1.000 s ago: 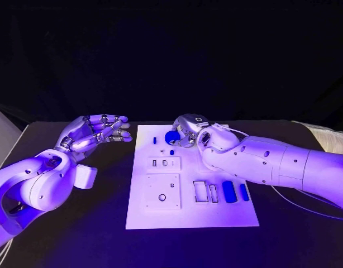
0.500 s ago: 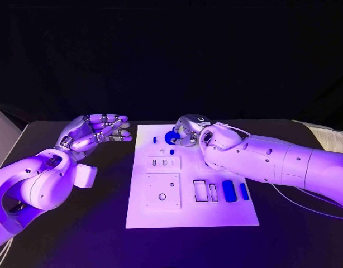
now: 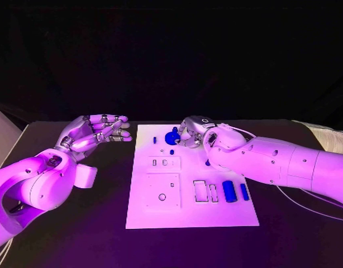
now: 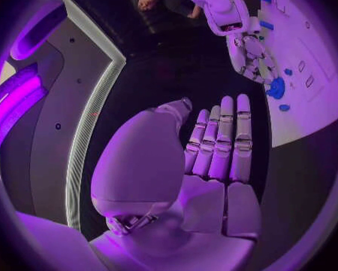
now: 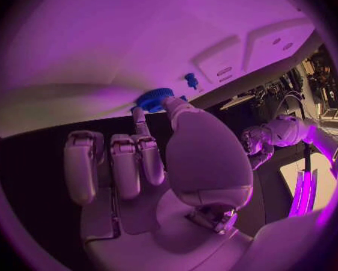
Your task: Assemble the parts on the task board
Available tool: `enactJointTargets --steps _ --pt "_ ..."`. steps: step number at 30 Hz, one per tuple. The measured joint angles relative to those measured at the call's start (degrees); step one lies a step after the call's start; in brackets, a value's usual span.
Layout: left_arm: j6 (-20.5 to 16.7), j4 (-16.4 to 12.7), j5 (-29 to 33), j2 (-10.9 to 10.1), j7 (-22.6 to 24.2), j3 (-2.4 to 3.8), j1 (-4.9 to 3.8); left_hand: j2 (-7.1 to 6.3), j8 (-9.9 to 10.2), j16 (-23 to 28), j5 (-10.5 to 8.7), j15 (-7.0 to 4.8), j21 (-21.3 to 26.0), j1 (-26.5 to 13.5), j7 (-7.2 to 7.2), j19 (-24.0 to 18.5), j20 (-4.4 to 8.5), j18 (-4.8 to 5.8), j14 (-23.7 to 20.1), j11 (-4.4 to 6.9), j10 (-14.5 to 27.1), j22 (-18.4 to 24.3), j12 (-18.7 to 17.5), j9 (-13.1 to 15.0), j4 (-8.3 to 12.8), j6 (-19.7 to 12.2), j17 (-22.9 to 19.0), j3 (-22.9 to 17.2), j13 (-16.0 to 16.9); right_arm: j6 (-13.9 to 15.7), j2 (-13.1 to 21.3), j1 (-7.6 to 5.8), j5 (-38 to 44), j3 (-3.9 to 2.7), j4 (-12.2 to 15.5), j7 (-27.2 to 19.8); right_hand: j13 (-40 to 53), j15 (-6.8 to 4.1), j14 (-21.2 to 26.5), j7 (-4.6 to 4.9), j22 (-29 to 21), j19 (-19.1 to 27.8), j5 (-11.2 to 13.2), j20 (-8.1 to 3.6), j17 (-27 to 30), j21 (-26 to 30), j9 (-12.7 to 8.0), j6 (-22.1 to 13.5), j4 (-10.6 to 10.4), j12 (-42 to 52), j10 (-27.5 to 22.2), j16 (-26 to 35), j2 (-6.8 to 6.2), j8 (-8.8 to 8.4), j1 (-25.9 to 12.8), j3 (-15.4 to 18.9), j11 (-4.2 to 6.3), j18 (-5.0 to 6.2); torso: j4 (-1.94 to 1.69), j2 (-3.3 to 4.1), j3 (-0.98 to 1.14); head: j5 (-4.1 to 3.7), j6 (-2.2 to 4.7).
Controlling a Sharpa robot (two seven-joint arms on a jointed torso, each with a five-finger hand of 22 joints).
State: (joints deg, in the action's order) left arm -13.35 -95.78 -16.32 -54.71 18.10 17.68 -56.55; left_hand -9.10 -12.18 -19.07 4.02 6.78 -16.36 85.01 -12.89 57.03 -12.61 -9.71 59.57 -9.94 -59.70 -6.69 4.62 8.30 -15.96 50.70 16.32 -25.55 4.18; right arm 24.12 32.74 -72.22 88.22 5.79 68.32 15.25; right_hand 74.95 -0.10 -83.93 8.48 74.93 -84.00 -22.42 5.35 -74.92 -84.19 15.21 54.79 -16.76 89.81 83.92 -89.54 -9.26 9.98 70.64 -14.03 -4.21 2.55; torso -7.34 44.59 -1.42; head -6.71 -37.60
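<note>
Right hand [image 3: 193, 132] has let go of the round blue part [image 3: 172, 137] and is drawing back from it at the far end of the task board [image 3: 189, 218]. Left hand [image 3: 99, 130] is hovering beside the board, fingers apart, holding nothing.

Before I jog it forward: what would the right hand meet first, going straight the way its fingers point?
Probably the round blue part: the right hand still has fingertips near it on the task board.

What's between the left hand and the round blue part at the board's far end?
In the head view, left hand hovers off the task board. Between it and the round blue part: bare black table, the board's white edge, then one small blue peg.
</note>
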Motion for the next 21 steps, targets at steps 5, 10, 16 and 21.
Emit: enactJointTargets --steps 5,10,16,21 --pt "0.0 0.0 0.0 -0.1 0.0 0.0 0.06 0.0 0.0 0.0 0.0 0.0 0.0 0.0 0.0 0.0 0.0 0.0 0.0 0.0 0.0 0.0 0.0 0.0 0.0 0.0 0.0 0.0 0.0 0.4 1.9 0.15 0.1 0.01 2.6 0.1 0.0 0.0 0.0 0.0 0.0 0.0 0.0 0.0 0.0 0.0 0.0 0.0 0.2 0.0 0.0 0.0 -0.22 0.0 -0.2 -0.2 0.0 0.01 0.01 0.01 -0.01 0.08 0.01" --pt "0.0 -0.1 0.0 -0.2 0.0 0.0 0.11 0.0 0.0 0.0 0.0 0.21 0.0 0.0 0.0 0.0 0.0 0.0 -0.2 0.0 0.0 0.0 0.0 0.0 0.0 0.0 0.1 0.0 0.0 1.4 4.5 0.48 0.1 0.07 5.9 0.1 0.0 0.0 0.0 0.0 0.0 0.0 0.0 0.0 0.0 -0.2 0.0 0.0 0.2 0.0 0.0 0.0 -0.23 0.0 -0.2 -0.2 0.0 0.01 0.07 0.03 0.03 0.12 0.08" --pt "0.0 -0.1 0.0 -0.4 0.0 0.0 0.17 0.0 0.0 0.0 0.0 0.21 0.0 0.0 0.0 0.0 0.0 0.0 -0.2 0.0 0.0 0.0 0.0 0.0 0.0 0.0 0.2 0.0 -0.1 4.8 9.8 0.1 -1.5 -0.58 10.3 -0.9 0.0 -0.21 -0.2 0.0 0.0 0.0 -0.6 0.0 0.0 -0.2 -0.1 0.0 0.7 0.0 0.0 0.0 -0.59 -0.03 0.2 -1.7 0.0 0.02 0.16 -0.01 0.03 0.13 0.34" --pt "0.0 0.0 0.0 -0.6 0.0 -0.01 0.23 0.0 0.0 0.0 0.0 0.21 0.0 0.0 0.0 0.0 0.0 0.0 -0.2 0.0 0.0 0.0 0.0 0.0 0.0 0.0 0.2 0.0 -0.1 7.3 13.9 -1.36 -6.9 -0.86 11.8 -4.9 0.0 -0.21 -0.2 0.3 0.0 0.0 -0.6 0.0 0.0 0.3 -0.4 -0.3 3.1 -0.3 0.0 0.0 -1.52 -0.48 5.8 -5.6 0.0 0.02 0.35 -0.04 0.15 0.1 0.6"
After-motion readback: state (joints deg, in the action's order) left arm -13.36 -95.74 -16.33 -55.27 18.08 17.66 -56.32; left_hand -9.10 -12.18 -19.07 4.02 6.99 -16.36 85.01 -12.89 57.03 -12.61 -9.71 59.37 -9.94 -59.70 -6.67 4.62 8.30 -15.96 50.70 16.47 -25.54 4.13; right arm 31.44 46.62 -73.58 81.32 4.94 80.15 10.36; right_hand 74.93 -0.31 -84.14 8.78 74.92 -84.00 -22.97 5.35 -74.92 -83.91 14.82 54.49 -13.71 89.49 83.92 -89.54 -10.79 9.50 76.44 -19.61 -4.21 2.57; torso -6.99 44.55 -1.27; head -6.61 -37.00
